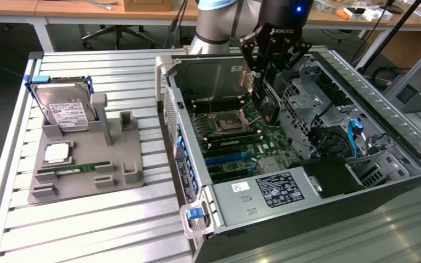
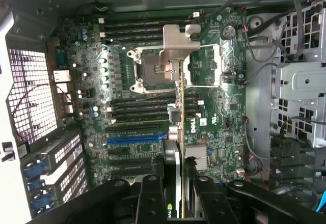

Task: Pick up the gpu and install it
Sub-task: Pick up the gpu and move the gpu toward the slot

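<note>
One step done, pickup: tool (image 1: pixel 264 82) clamped on gpu (image 1: pixel 271 108), card gripped edge-on between fingers (image 2: pixel 152 198), silver bracket (image 2: pixel 179 43) at far end. Gpu held over motherboard (image 1: pixel 232 139) inside open case (image 1: pixel 386 164), near CPU socket (image 2: pixel 153 71). Blue slot (image 2: pixel 135 138) seen unoccupied, so seating judged outstanding. Writing: "ROBOTIQ" read on tool body; Nvidia eye mark (image 2: pixel 169 215) noted on card; Dell badge (image 2: pixel 191 127) noted on board. Labels on power supply (image 1: pixel 280 189) and on hard drive (image 1: pixel 66 112), stood in grey holder (image 1: pixel 86 164) on table (image 1: pixel 86 230), not legible.
</note>
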